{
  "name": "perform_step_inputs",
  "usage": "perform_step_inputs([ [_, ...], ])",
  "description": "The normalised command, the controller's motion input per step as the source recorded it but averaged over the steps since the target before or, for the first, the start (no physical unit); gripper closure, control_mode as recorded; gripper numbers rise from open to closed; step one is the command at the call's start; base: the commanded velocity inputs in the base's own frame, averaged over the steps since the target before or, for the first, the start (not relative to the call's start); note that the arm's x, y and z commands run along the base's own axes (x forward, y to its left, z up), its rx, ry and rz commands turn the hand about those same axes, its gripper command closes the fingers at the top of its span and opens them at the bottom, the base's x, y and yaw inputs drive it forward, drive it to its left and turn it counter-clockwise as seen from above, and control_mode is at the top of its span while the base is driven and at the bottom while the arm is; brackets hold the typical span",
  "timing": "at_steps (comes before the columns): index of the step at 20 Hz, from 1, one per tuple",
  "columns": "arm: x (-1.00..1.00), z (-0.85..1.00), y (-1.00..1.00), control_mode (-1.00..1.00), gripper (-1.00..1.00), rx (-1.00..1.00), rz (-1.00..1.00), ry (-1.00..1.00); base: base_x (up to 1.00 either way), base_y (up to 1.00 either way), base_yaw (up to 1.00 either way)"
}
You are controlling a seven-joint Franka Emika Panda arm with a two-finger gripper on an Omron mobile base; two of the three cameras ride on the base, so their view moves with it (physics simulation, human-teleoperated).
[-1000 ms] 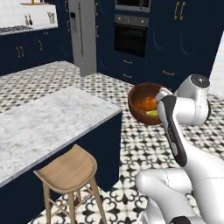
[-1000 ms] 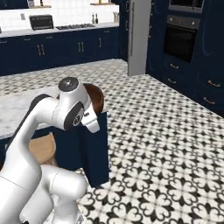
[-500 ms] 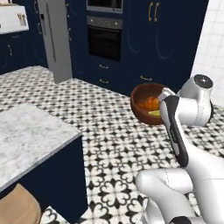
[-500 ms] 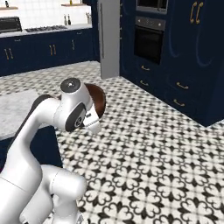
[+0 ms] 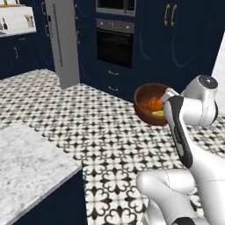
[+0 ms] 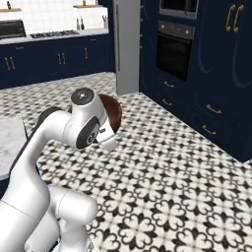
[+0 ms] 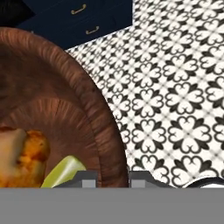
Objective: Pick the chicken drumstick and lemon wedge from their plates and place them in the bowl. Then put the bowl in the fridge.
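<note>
From the left base view, my gripper [image 5: 163, 104] holds the bowl [image 5: 145, 100] by its rim above the patterned floor, with the chicken drumstick [image 5: 154, 103] and lemon wedge [image 5: 158, 113] inside; the fridge [image 5: 62, 39] stands far left. From the right, my arm hides most of the bowl [image 6: 114, 112]. In the hand view, my fingertips [image 7: 89, 178] pinch the bowl wall [image 7: 105, 131], the drumstick [image 7: 22, 153] and wedge [image 7: 65, 170] lying just inside. No writing is readable.

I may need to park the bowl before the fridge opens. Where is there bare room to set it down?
The marble island top at lower left is bare as far as seen. The patterned floor lies open between the island and the oven wall. The bowl itself is crowded: chicken drumstick and lemon wedge inside.
</note>
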Motion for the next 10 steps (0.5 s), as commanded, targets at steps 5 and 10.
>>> perform_step_inputs([
  [5,0.0,0.0,0.0,1.0,1.0,0.0,0.0,0.0,1.0,-0.13,0.22],
  [10,0.0,0.0,0.0,1.0,1.0,0.0,0.0,0.0,1.0,-0.18,0.23],
])
